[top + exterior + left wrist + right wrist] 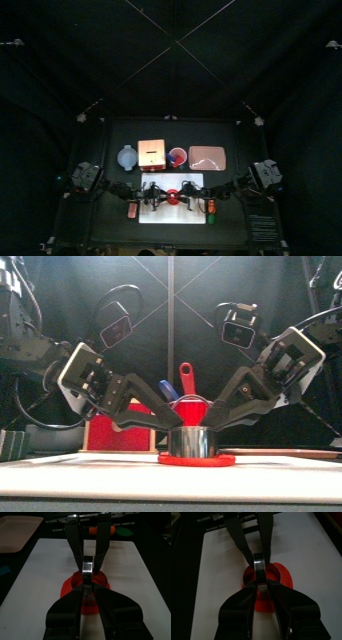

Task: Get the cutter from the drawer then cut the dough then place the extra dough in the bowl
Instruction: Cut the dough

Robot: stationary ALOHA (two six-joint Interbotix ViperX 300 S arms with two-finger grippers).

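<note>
A round metal cutter (194, 441) stands upright on the flat red dough (197, 460), which lies on the white cutting board (80, 468). Both arms meet over it from opposite sides. My left gripper (171, 412) and right gripper (217, 412) are each shut on the cutter's top. In the left wrist view my jaws pinch the cutter (87, 566) over the dough (70, 587), with the other arm's jaws opposite. The right wrist view shows the same hold on the cutter (261, 562) above the dough (283, 577). From above, both grippers (156, 194) (191, 194) hide the cutter.
Along the back stand the blue-grey bowl (128, 156), the wooden box (152, 153), the red cup (178, 155) with its toy knives, and the pink tray (207, 157). Small toy foods lie beside the board at left (132, 211) and right (211, 208).
</note>
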